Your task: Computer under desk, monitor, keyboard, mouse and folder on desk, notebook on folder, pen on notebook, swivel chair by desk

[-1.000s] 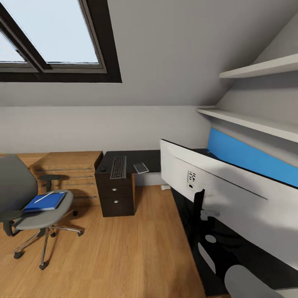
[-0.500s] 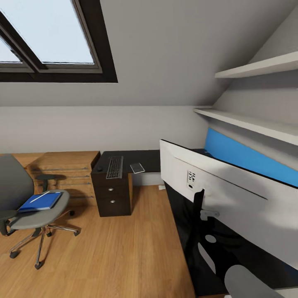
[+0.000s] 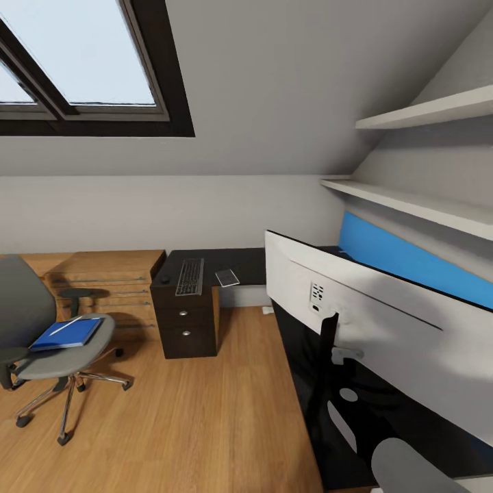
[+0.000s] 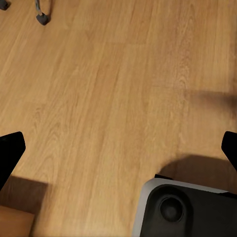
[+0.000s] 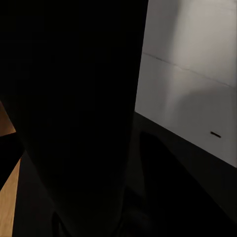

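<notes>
Blue folder [image 3: 68,334] with the pen [image 3: 66,326] on it lies on our swivel chair [image 3: 48,342]. Keyboard [image 3: 190,276] and mouse [image 3: 165,279] lie at the desk's [image 3: 250,263] far end; the monitor [image 3: 370,329] is at its near edge. Our left hand [image 4: 118,148] is spread apart; the right we cannot tell.

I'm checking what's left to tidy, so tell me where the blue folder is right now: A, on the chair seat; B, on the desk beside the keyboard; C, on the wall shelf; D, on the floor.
A: the folder lies flat on the seat of the chair, with the pen on top, away from the desk.
</notes>
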Tool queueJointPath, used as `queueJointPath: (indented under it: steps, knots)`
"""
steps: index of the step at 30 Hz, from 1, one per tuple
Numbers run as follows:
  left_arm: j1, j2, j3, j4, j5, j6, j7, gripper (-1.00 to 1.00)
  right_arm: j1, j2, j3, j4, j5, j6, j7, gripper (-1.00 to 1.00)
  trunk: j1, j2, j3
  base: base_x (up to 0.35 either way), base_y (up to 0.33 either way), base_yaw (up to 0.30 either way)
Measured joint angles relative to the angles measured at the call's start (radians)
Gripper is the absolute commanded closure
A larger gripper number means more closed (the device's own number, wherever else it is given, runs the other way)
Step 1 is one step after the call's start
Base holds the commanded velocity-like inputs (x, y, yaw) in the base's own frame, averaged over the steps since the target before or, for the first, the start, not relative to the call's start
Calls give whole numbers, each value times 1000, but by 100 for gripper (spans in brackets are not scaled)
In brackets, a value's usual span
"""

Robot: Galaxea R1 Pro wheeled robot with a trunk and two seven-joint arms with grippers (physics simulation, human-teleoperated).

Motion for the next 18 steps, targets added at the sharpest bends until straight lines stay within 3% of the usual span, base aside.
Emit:
queueJointPath:
  steps: [13,18]
  knots:
    - [0,2,2,0,1,-1,1,-100,0,0,5,2,-1,1,1,100,0,0,0,-6,-95,0]
    - [0,4,1,-1,79,-1,-3,-100,0,0,3,3,-2,-1,0,100,0,0,0,-27,-167,0]
